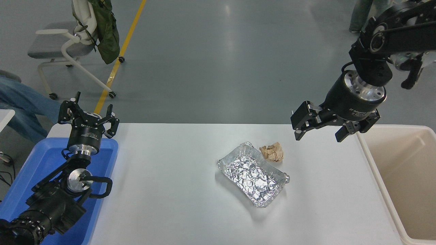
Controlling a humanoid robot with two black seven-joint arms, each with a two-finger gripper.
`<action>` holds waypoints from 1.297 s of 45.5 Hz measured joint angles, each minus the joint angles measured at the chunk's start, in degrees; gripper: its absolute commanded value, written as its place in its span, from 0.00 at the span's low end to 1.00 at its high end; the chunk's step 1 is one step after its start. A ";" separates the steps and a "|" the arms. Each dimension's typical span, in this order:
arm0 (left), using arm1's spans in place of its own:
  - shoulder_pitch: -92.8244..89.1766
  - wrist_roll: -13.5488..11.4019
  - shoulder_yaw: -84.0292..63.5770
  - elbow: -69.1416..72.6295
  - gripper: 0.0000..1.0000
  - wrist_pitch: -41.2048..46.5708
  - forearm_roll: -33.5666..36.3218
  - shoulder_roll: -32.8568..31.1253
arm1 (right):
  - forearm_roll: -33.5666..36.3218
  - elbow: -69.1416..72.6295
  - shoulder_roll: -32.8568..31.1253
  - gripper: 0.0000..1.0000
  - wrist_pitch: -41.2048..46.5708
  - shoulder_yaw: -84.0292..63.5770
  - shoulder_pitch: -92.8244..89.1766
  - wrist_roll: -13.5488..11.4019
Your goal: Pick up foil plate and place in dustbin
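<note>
The foil plate [253, 174] is a shiny crinkled silver tray lying flat near the middle of the white table [170, 190]. The beige dustbin [381, 180] stands at the table's right edge, its deep inside bare. My right gripper [319, 135] hangs open in the air above the table's far right part, up and to the right of the foil plate, with nothing between its fingers. It is close to the dustbin's far left corner. My left gripper [89, 109] is parked open at the lower left, pointing level over the blue tray.
A small crumpled brown paper ball [272, 151] lies just behind the foil plate's far right corner. A blue plastic tray [37, 170] sits at the table's left end. Beyond the table stand an office chair [64, 44] with a green bag and a person's jeans-clad leg [27, 105].
</note>
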 measured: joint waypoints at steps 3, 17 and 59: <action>0.00 0.02 0.00 0.00 0.99 0.00 0.00 0.00 | 0.00 0.00 -0.04 1.00 0.00 0.03 -0.07 0.00; -0.04 0.04 0.01 0.00 0.99 0.00 -0.01 0.00 | 0.00 0.00 -0.05 1.00 0.00 0.14 -0.57 0.00; 0.00 0.04 0.00 0.01 0.99 0.00 -0.03 0.00 | 0.00 0.00 -0.16 1.00 0.00 0.46 -2.48 0.00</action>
